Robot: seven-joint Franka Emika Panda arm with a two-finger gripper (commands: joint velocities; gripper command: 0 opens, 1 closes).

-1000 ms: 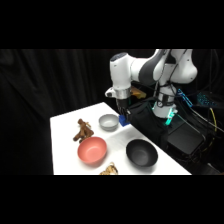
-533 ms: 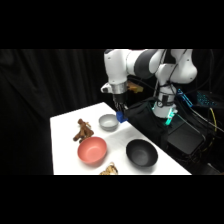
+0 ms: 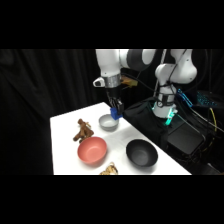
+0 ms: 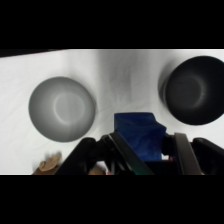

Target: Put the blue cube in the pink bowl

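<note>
My gripper hangs above the table over the right rim of the grey bowl, shut on the blue cube. In the wrist view the blue cube sits between my two fingers, above bare table, with the grey bowl to its left and the black bowl to its right. The pink bowl stands near the table's front, left of the black bowl, and is out of the wrist view.
A brown figure lies left of the grey bowl. Another tan object sits at the front edge between the pink and black bowls. Black equipment and cables lie right of the table.
The gripper with the blue cube has shifted left and up, from beside the grey bowl to over its right rim.
</note>
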